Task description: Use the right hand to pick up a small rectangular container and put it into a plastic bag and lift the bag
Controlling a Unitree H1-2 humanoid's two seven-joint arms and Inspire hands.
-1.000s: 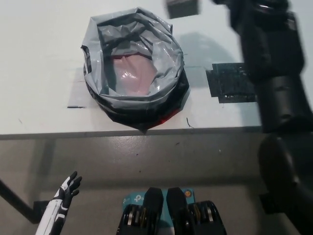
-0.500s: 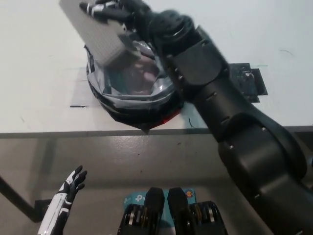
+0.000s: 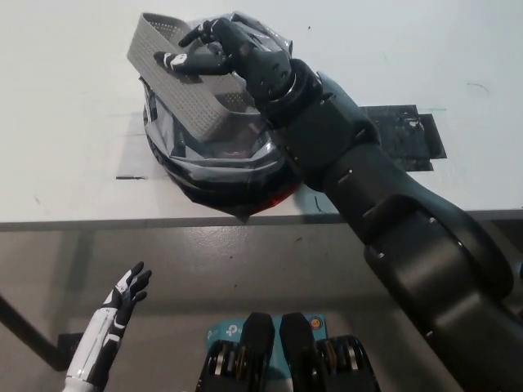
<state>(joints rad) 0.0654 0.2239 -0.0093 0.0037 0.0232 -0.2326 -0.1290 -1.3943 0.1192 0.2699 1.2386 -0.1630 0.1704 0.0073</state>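
The black right hand (image 3: 225,51) is gripping the small grey rectangular container (image 3: 186,77), with its fingers (image 3: 181,59) closed over the upper side of it. The container is tilting, its far left end higher and its near right end pointing down into the mouth of the plastic bag (image 3: 221,159). It is hanging over the opening of the bag; whether its lower end is touching the inside of the bag, I cannot tell. The bag is grey and shiny, standing open on the white table (image 3: 65,122), close to the near edge of the table. The right arm is reaching from the near right across the bag. A dark flat patch (image 3: 409,139) is lying on the table to the right of the bag, partly hidden by the arm. The white left hand (image 3: 122,298) is resting low at the near left, below the table edge, holding nothing, with its fingers spread apart.
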